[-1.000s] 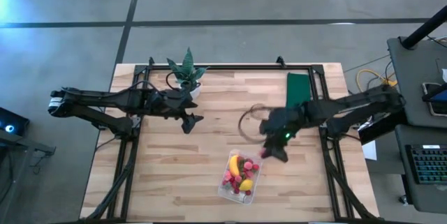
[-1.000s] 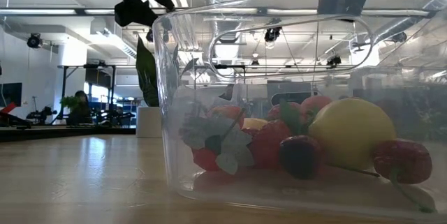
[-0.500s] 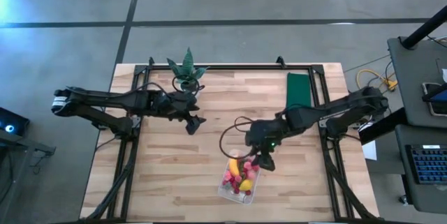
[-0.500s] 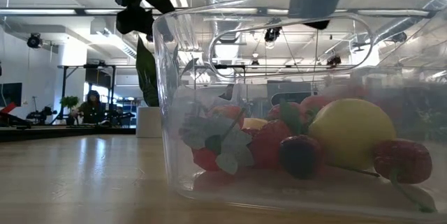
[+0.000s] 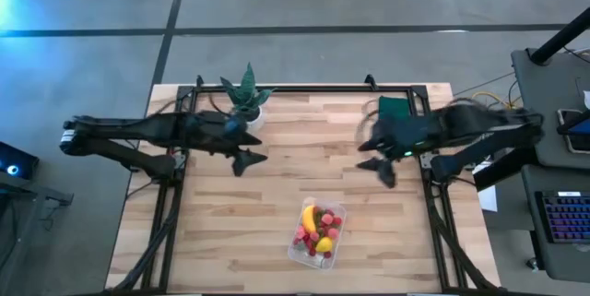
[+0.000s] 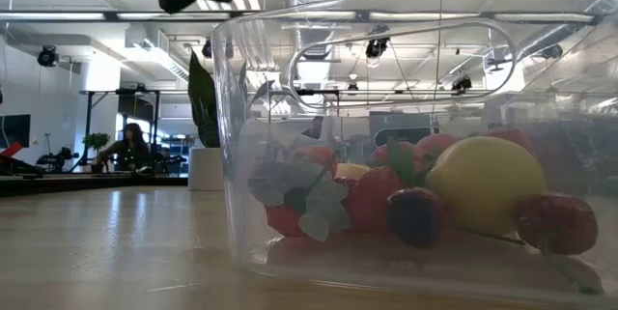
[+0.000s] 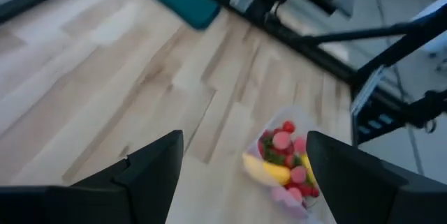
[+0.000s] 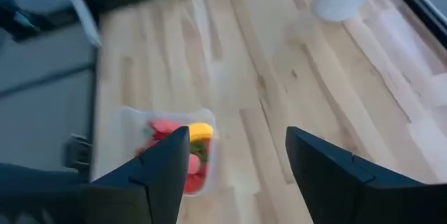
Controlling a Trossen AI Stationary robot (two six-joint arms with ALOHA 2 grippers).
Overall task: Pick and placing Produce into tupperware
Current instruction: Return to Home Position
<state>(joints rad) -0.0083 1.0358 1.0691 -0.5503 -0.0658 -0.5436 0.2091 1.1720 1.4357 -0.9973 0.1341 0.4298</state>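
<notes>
Produce (image 5: pixel 316 231) sits in the tupperware (image 5: pixel 341 213); potted plant (image 5: pixel 245 93) stands behind it to the left, flat mat (image 5: pixel 392 106) behind it to the right (both well apart from it).

Desk (image 5: pixel 277 195): pale wood planks, butcher-block pattern, boards running left to right in the high view. A black metal frame (image 5: pixel 304 88) runs along the far edge and down both sides.

3 things rest directly on the top:
- Clear tupperware (image 5: pixel 297 255), near the front edge, right of centre, set at a slight angle. It holds the produce (image 5: pixel 318 231): red and pink pieces plus 2 yellow ones. None lies on the bare wood.
- White pot (image 6: pixel 205 168) with a spiky green plant (image 5: pixel 244 88), far-left corner.
- Flat dark green rectangle (image 5: pixel 393 108), far-right corner, partly hidden.

All 3 sit well apart; the middle is bare wood.
</notes>
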